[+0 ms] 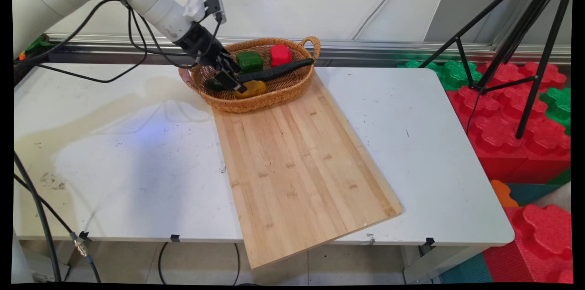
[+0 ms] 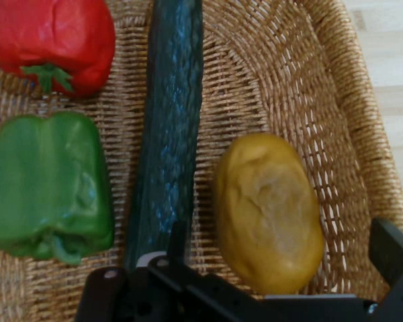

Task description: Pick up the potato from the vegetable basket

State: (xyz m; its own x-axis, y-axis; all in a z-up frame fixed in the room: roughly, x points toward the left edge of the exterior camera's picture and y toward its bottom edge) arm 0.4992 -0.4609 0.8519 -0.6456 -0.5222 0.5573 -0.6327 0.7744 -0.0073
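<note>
We see the tool (image 1: 231, 81) spread wide around one yellow potato (image 2: 267, 211) inside the wicker basket (image 1: 292, 87), beside one cucumber (image 2: 169, 134), one green pepper (image 2: 47, 188) and one red pepper (image 2: 54, 41); the basket stands on one wooden board (image 1: 297, 166) on the bench (image 1: 425, 144).

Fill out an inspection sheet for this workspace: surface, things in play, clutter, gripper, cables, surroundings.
Surface: white table, stained and scuffed on its left half; a long wooden board lies on it at a slant, its near end overhanging the front edge.
Things in play: wicker basket on the board's far end, holding a red pepper, green pepper, cucumber and potato.
Clutter: nothing seen.
Gripper: gripper reaches into the basket, open, its fingers either side of the potato.
Cables: black cables hang from the arm; more run down the table's left front.
Surroundings: black tripod and red and green foam blocks at right; wall behind.
</note>
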